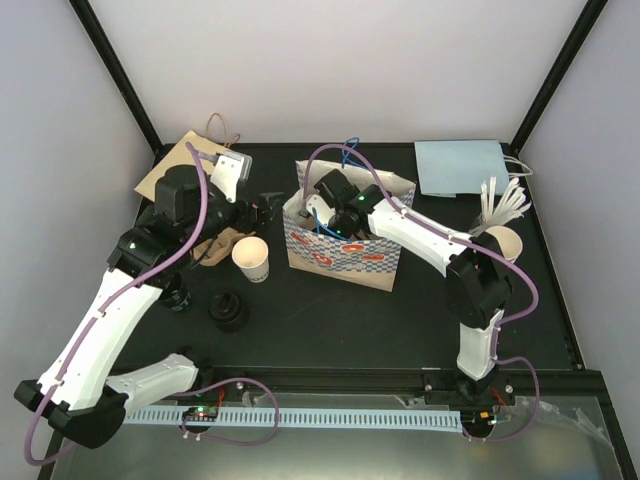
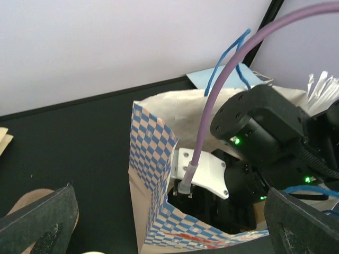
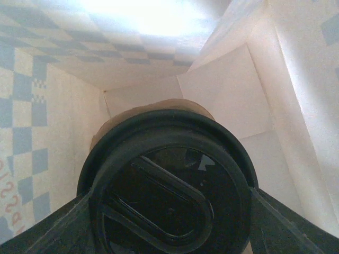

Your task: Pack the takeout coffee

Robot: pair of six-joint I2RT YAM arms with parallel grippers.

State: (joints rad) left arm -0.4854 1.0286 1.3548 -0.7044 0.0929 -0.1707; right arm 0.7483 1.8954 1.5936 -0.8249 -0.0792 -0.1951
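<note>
Right end effector [image 3: 169, 219], jaws partway closed, clamps the black-lidded brown paper coffee cup [image 3: 169, 180] by the lid rim, inside the blue-and-white checkered paper bag [image 1: 340, 262] on the black counter [image 1: 330, 320]. Cup's prob. light, thin-walled and crushable (lid could pop), so hold gently just below the rim. Right arm reaches fwd, wrist dipped into the bag. Left end effector [image 1: 264, 208] gapes wide, empty, beside the bag.
</note>
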